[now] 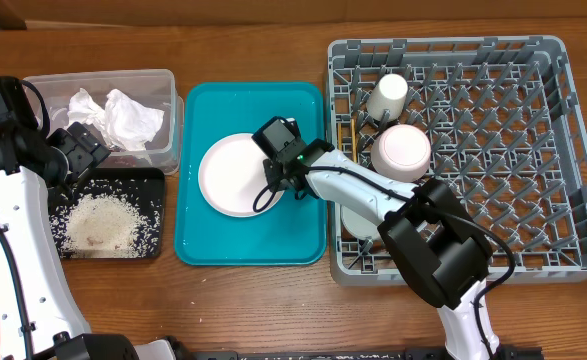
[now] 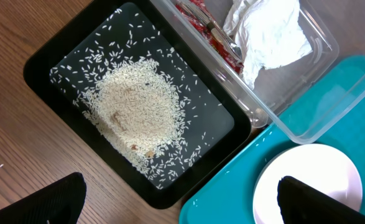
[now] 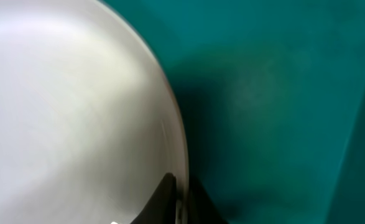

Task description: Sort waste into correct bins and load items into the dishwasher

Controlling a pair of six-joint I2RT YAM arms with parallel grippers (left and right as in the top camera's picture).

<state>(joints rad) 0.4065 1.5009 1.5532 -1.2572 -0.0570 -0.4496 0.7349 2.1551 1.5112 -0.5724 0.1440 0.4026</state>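
on the teal tray, the right pincer pinches the white plate at its rim. the left pincer gapes wide.

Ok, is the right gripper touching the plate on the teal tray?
Touching. The right wrist view shows the right gripper pinching the plate rim, a finger on each side.

Teal tray: rectangular, rounded corners, raised rim, glossy. Lies flat mid-desk, long sides running front to back in overhead view. Left wrist view catches one corner of tray. Right wrist view sits close on tray floor, wall rising at right edge. Desk: brown wood, grain running left-right, showing on all sides of tray.
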